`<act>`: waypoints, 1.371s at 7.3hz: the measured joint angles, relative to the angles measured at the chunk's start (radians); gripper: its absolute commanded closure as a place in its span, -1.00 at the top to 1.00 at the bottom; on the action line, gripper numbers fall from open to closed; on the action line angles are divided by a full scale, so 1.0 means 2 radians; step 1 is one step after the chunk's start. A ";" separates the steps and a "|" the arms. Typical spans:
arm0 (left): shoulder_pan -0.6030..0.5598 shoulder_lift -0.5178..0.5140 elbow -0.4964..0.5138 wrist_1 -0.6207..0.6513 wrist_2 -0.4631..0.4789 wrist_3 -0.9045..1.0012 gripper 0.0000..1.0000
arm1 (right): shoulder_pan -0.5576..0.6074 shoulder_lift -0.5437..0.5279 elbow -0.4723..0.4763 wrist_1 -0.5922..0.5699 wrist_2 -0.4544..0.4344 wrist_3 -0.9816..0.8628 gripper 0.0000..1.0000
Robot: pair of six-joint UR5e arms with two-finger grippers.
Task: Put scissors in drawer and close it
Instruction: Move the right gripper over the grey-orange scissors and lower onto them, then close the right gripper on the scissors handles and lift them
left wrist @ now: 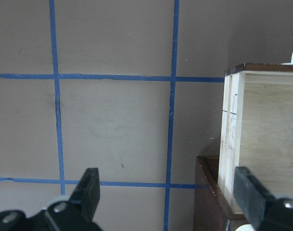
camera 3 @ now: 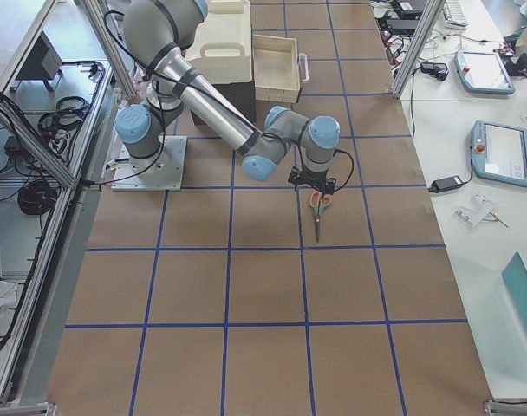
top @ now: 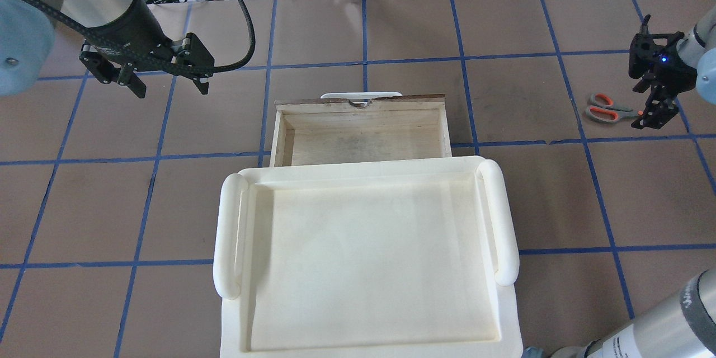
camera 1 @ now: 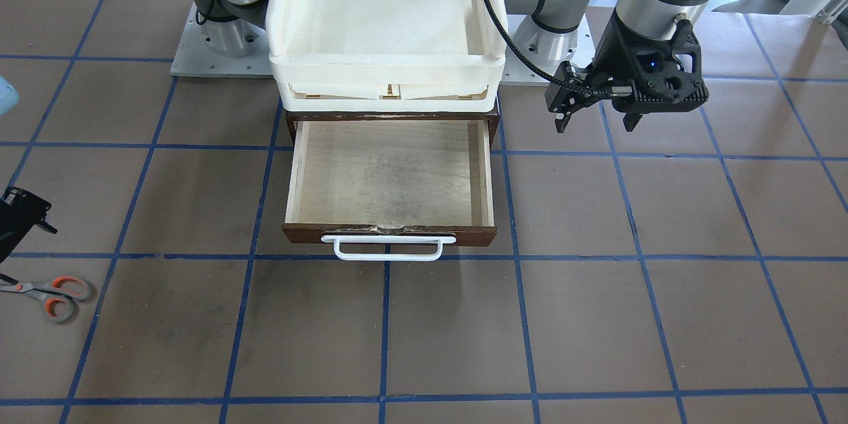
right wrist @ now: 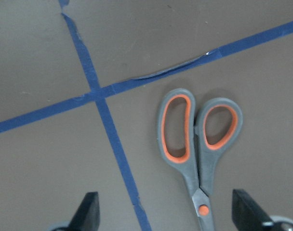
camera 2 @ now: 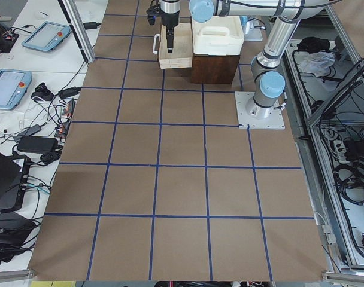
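Scissors (right wrist: pixel 197 144) lie flat on table, blades closed, lower centre-right of right wrist view. They are well apart from drawer (camera 1: pixel 487 172), which is pulled open at centre of front-facing view, under cream tray stack (camera 1: pixel 387 69). Right gripper (right wrist: pixel 168 215) spread wide over pivot end, holding nothing. Left gripper (top: pixel 170 89) spread, empty, upper left overhead. Arm label (top: pixel 618 344), lower right overhead: print too small to read.
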 measured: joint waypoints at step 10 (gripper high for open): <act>0.000 0.000 -0.001 0.000 0.000 0.000 1.00 | -0.003 0.077 -0.014 -0.079 -0.008 -0.082 -0.32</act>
